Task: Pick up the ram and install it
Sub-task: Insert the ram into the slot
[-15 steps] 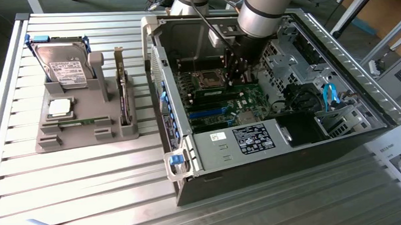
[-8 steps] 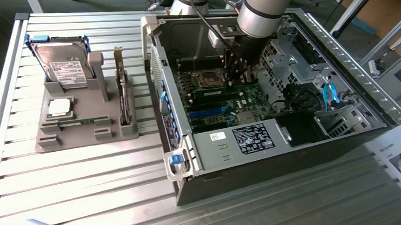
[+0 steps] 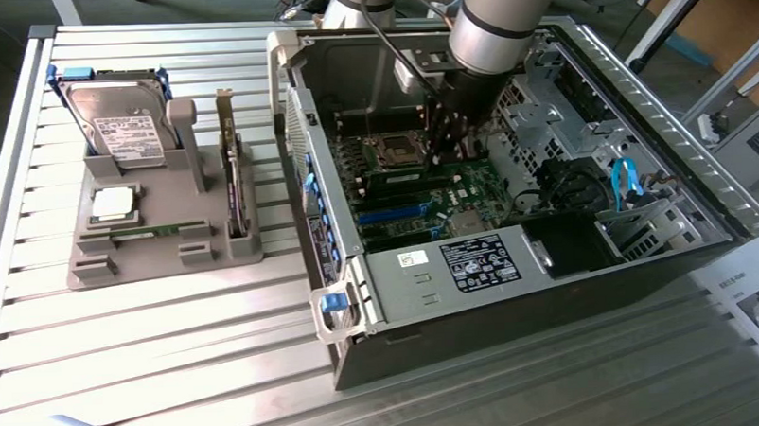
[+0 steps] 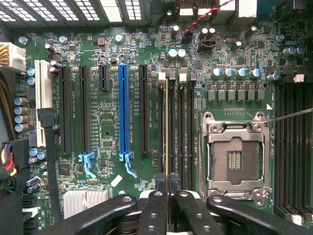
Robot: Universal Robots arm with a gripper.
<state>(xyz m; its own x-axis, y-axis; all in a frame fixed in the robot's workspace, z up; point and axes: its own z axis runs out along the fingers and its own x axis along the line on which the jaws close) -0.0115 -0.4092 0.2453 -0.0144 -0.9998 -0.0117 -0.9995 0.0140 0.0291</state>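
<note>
The ram, seen edge-on and apparently pinched in the narrowly closed gripper, is best kept parallel to the memory slot and pressed evenly at both ends. The arm is angled steeply down into the open computer case, beside the processor socket.

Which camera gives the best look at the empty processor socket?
The wrist view: the processor socket is seen head-on, its metal frame and bare contacts plain. In the exterior view the socket is a small square deep in the case, beside the arm.
</note>
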